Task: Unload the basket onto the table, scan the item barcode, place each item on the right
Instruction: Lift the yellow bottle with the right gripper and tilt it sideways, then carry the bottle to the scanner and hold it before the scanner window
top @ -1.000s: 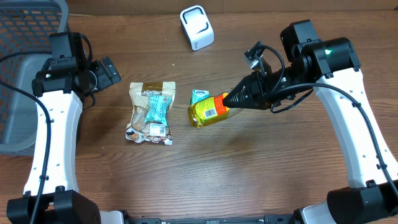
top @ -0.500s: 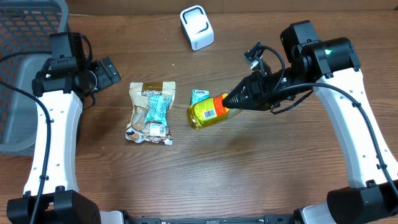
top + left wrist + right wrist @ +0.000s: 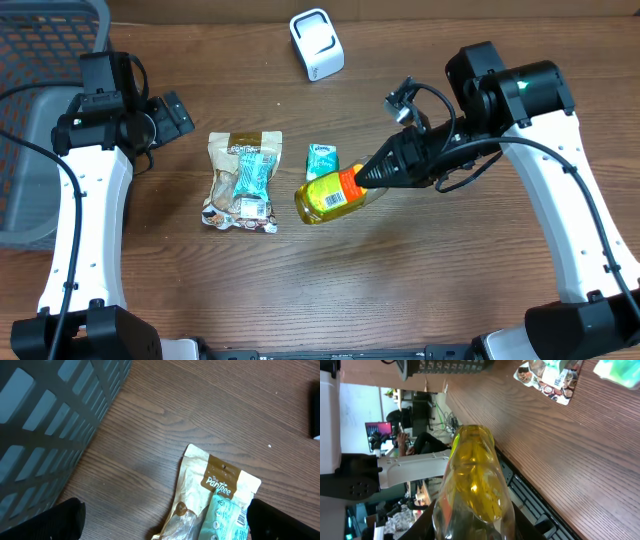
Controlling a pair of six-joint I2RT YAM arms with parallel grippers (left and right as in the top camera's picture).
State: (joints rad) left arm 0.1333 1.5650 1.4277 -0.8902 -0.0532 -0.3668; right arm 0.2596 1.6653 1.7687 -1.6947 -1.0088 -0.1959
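bottle of yellow liquid clamped in right fingers, left fingers spread wide apart.

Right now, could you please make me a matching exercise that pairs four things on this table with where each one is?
Things:
1. yellow bottle
2. white scanner
3. grey basket
4. snack pouch

Places:
A. lying flat, with a teal packet on top
B. at the far left edge
C. gripped by the right gripper
D. standing alone at the far side, near the middle

Pairs: 1-C, 2-D, 3-B, 4-A.
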